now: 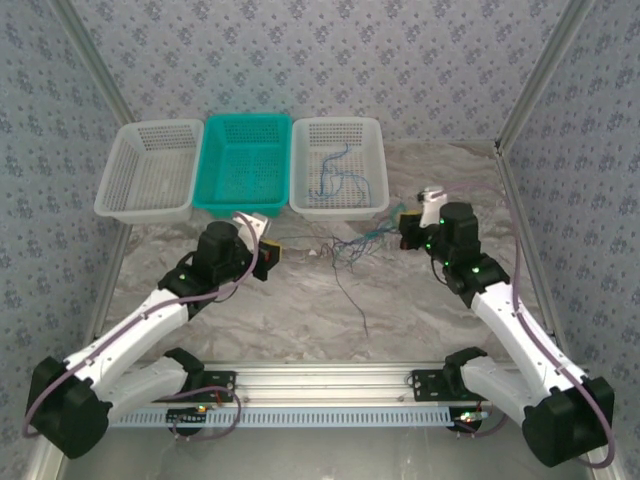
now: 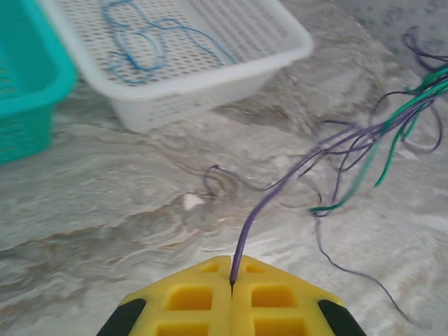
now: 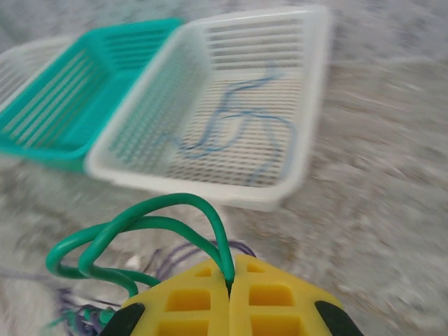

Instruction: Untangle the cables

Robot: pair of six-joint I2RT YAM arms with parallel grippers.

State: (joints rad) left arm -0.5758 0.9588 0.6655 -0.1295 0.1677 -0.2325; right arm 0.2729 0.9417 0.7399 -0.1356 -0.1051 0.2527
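Left wrist view has the left pincer (image 2: 232,281) clamped on a thin purple cable (image 2: 280,183); right wrist view has the right pincer (image 3: 229,283) pinching looped green cables (image 3: 143,222) near the white basket (image 3: 210,194).

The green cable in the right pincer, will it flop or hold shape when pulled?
Probably floppy yet slightly springy: the green cable arcs in smooth loops from the right pincer. Likely light, and it may drag the purple wires tangled with it.

Bright, even light; right wrist view motion-blurred.
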